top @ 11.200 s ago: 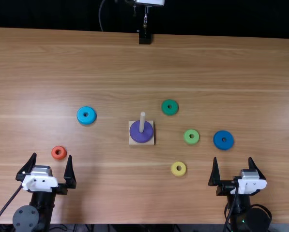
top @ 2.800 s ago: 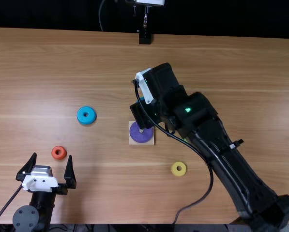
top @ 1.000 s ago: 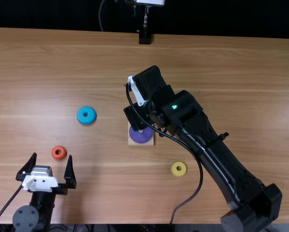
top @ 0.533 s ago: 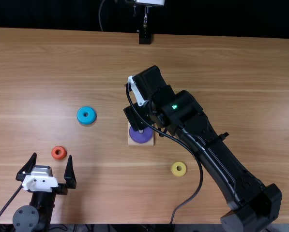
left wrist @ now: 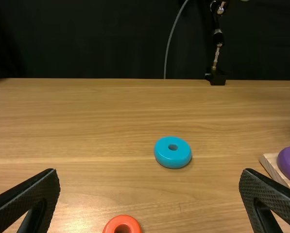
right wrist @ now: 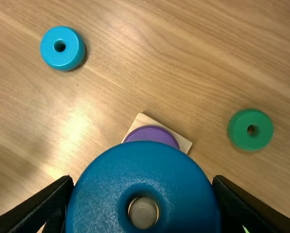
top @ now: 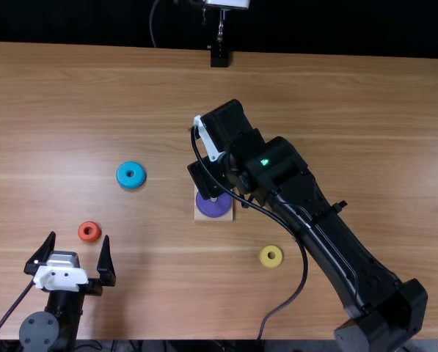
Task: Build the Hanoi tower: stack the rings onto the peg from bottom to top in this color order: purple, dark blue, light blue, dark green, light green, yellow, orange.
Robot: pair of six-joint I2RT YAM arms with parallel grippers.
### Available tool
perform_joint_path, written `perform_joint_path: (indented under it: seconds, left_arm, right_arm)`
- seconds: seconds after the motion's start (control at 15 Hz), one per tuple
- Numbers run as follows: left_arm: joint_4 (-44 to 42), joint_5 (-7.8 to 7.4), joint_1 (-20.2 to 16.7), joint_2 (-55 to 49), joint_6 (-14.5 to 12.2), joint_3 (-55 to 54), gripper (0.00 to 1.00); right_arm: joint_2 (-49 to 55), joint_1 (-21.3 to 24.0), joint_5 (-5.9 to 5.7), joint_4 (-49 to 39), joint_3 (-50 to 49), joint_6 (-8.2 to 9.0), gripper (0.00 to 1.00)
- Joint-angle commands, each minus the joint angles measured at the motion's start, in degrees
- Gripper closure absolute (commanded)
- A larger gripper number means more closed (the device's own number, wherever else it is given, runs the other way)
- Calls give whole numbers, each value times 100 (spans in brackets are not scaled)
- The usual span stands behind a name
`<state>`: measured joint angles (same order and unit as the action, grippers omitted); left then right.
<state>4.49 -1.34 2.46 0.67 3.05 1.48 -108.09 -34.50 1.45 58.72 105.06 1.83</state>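
From the top view, the right gripper [top: 210, 177] hangs over the base [top: 202, 216], its arm slanting across the table [top: 160, 293]; the right wrist view adds what that arm covers: the dark blue ring [right wrist: 101, 194] is gripped between its two fingers, above the purple ring [right wrist: 152, 133], with the peg [right wrist: 143, 213] showing through its hole. How far the peg goes into the hole I cannot tell. The dark green ring [right wrist: 239, 128] lies beside the base in that view, and a light green sliver [right wrist: 246, 229] peeks out by one finger. The top view gives the yellow ring [top: 264, 257] between the base and the near edge. The left gripper [top: 79, 237] stands open and holds nothing, the orange ring [top: 82, 233] just beyond its fingertips; farther on lies the light blue ring [top: 121, 176]. Counted up: one base, one peg, six rings plus the light green bit, two grippers.
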Motion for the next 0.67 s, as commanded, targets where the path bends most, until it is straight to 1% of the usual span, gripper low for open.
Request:
perform_joint_path:
  seconds: [0.0,0.07,0.13,0.27,0.47,0.6]
  left_arm:
    - [-6,-45,-61,-67,-31,-148,0]
    - [-6,-45,-61,-67,-31,-148,0]
    - [4,-45,-61,-67,-31,-148,0]
    - [-6,-45,-61,-67,-31,-148,0]
    - [-6,-45,-61,-67,-31,-148,0]
    - [4,-45,-61,-67,-31,-148,0]
  right_arm:
    - [-10,-30,-50,30,226,28,25]
    - [-10,-39,-50,62,226,28,19]
    - [-1,-39,-72,125,235,28,0]
    - [8,-39,-82,325,252,-3,0]
    - [16,-39,-72,336,279,7,0]
    - [8,-48,-61,357,516,28,0]
